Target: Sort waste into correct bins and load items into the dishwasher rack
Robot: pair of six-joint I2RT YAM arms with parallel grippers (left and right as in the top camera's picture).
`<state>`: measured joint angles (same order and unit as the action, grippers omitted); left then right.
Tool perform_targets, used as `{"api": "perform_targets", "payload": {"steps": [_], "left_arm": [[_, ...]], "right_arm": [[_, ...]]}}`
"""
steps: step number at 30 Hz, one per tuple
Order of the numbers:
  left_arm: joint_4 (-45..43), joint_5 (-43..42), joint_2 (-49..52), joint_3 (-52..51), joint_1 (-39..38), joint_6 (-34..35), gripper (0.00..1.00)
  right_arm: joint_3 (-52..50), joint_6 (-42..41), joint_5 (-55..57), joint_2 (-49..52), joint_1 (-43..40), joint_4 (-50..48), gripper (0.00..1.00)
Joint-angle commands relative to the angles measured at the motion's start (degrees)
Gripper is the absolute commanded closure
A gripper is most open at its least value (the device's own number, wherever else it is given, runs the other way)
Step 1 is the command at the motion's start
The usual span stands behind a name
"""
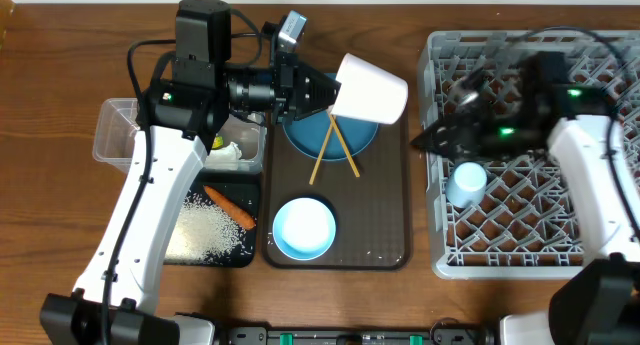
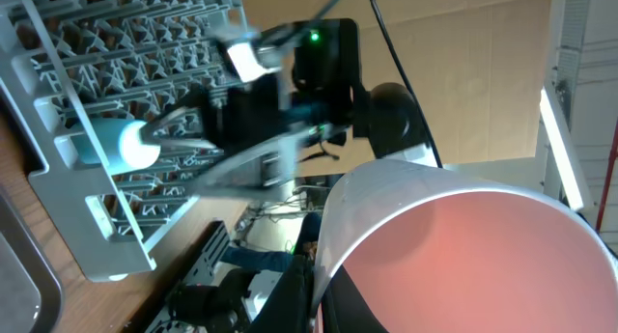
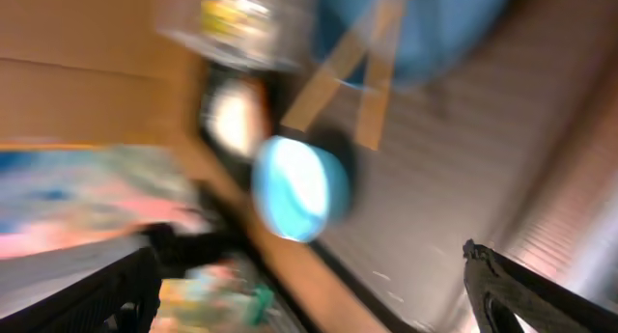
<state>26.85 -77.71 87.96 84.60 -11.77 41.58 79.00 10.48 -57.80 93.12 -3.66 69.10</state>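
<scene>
My left gripper [image 1: 322, 91] is shut on the rim of the small pink cup [image 1: 371, 88], white outside and pink inside, and holds it tilted above the dark-blue plate [image 1: 330, 135]. In the left wrist view the cup [image 2: 463, 246] fills the lower right, its wall pinched in the gripper [image 2: 317, 299]. Two chopsticks [image 1: 336, 151] lie crossed on the plate. The pale-blue bowl [image 1: 303, 228] sits on the brown tray [image 1: 385, 215]. My right gripper [image 1: 440, 125] stands open and empty over the left edge of the dishwasher rack [image 1: 530, 235], where the light-blue cup [image 1: 466, 182] lies.
The black tray [image 1: 250, 257] holds a carrot [image 1: 230, 207] and rice [image 1: 205, 235]. Behind it the clear box [image 1: 115, 135] holds a white tissue [image 1: 225, 152]. The right wrist view is blurred; the bowl [image 3: 299, 188] and chopsticks [image 3: 348, 72] show beyond the spread fingers [image 3: 521, 285].
</scene>
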Motion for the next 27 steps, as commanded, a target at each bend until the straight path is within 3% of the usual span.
{"api": "perform_targets", "payload": {"steps": [1, 6, 13, 27], "left_arm": [[0.5, -1.4, 0.1, 0.0, 0.2, -1.9, 0.94], [0.5, -1.4, 0.1, 0.0, 0.2, -3.7, 0.94], [1.2, -1.1, 0.1, 0.0, -1.9, -5.4, 0.94], [1.3, -0.3, 0.1, 0.0, -4.0, -6.5, 0.94]], "right_arm": [[0.2, 9.3, -24.6, -0.7, -5.9, 2.2, 0.01], [0.2, 13.5, -26.5, -0.7, -11.1, 5.9, 0.01], [0.2, 31.2, -31.6, -0.7, -8.5, 17.0, 0.01], [1.7, 36.6, -31.6, -1.9, 1.7, 17.2, 0.01]]}}
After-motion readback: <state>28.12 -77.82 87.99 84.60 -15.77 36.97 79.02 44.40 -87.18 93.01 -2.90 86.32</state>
